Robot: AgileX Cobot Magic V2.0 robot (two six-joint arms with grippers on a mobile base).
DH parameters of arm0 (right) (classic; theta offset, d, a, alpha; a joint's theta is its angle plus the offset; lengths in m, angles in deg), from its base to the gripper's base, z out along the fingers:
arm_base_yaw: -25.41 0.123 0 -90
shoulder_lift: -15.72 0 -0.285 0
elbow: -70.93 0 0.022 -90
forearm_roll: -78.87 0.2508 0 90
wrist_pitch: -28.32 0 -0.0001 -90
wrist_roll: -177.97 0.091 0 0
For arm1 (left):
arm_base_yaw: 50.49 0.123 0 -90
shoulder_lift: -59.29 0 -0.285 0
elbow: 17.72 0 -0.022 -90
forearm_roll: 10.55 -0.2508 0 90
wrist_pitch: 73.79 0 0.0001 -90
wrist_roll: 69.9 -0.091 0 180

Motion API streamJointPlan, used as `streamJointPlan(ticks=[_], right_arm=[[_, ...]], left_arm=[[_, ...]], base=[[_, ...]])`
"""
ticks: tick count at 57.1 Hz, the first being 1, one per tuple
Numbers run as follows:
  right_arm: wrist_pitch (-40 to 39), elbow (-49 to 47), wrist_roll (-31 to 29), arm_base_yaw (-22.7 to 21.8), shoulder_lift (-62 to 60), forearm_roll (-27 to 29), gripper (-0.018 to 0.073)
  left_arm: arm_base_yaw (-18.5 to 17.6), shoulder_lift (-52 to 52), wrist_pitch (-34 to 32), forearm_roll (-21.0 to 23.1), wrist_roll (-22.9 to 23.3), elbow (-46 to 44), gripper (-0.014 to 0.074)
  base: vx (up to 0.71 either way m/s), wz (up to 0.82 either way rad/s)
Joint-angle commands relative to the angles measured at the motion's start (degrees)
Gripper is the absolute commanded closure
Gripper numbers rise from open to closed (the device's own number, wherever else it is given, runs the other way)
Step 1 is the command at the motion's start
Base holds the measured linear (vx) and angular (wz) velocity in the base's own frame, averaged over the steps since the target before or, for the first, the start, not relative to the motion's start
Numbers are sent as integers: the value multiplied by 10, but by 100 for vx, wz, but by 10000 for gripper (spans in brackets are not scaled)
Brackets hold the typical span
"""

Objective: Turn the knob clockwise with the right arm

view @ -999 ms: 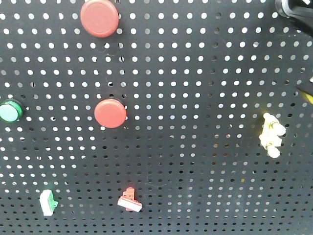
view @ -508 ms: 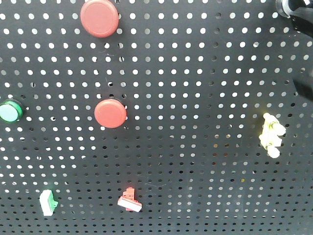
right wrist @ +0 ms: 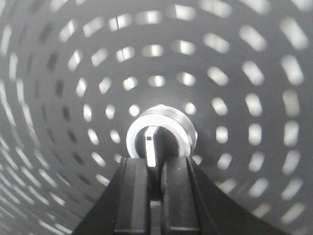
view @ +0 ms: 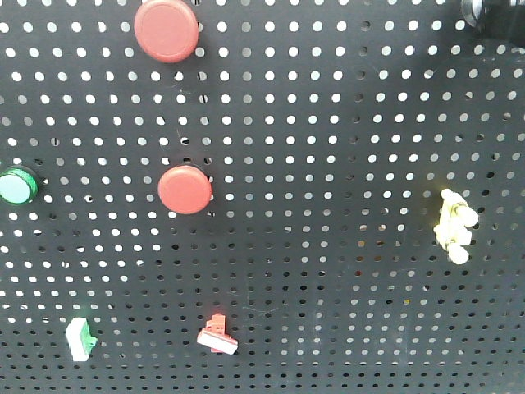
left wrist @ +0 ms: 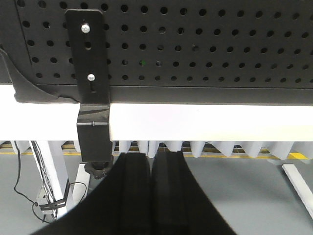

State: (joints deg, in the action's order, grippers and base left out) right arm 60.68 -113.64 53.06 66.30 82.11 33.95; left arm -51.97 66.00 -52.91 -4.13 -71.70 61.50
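Jaws of the right gripper point(right wrist: 154, 171) are seen closed on the lower end of the knob point(right wrist: 152, 142). Its pale bar stands nearly upright inside a silver ring point(right wrist: 178, 125), at the centre of the right wrist view, on the perforated panel point(right wrist: 234, 58). In the front view the right arm point(view: 492, 12) is shown only as a dark shape in the upper right corner, well apart from a pale-yellow lobed piece point(view: 454, 226) at the right edge. The left gripper point(left wrist: 150, 161) is held closed on nothing, at lower centre below a white ledge point(left wrist: 205, 122).
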Motion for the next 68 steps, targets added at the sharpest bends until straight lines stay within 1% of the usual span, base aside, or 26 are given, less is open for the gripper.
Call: streamJointPlan(ticks=[1, 11, 20, 25, 29, 33, 40, 50, 56, 59, 62, 64, 66, 68], right_arm=[[-140, -19, 132, 0, -4, -14, 568], [-166, -19, 292, 0, -4, -47, 568], [-168, -19, 426, 0, -4, -104, 568], [-168, -19, 483, 0, -4, -144, 568], [-168, -19, 513, 0, -4, -173, 568], [-169, -19, 530, 0, -4, -205, 568], [-169, -19, 531, 0, -4, -251, 557], [-171, -19, 530, 2, -13, -280, 526], [-183, -19, 505, 2, -26, -300, 526], [-185, -19, 475, 2, -36, -318, 526], [-187, -17, 422, 2, -48, -338, 526], [-192, -15, 372, 2, -60, -350, 526], [-197, -9, 336, 2, -68, -352, 526], [-201, -1, 287, 2, -80, -351, 526]], left_arm=[[1, -6, -45, 4, 3, 6, 603], [1, -6, -45, 4, 3, 6, 603], [1, -6, -45, 4, 3, 6, 603], [1, -6, -45, 4, 3, 6, 603], [1, -6, -45, 4, 3, 6, 603], [1, -6, -45, 4, 3, 6, 603], [1, -6, -45, 4, 3, 6, 603], [1, -6, -45, 4, 3, 6, 603], [1, -6, -45, 4, 3, 6, 603], [1, -6, -45, 4, 3, 6, 603], [1, -6, -45, 4, 3, 6, 603], [1, -6, -45, 4, 3, 6, 603], [1, -6, -45, 4, 3, 6, 603], [1, -6, -45, 4, 3, 6, 603]], base=[[0, 0], [0, 0], [0, 0], [0, 0], [0, 0], [0, 0], [0, 0], [0, 0], [0, 0], [0, 0], [0, 0], [0, 0], [0, 0], [0, 0]])
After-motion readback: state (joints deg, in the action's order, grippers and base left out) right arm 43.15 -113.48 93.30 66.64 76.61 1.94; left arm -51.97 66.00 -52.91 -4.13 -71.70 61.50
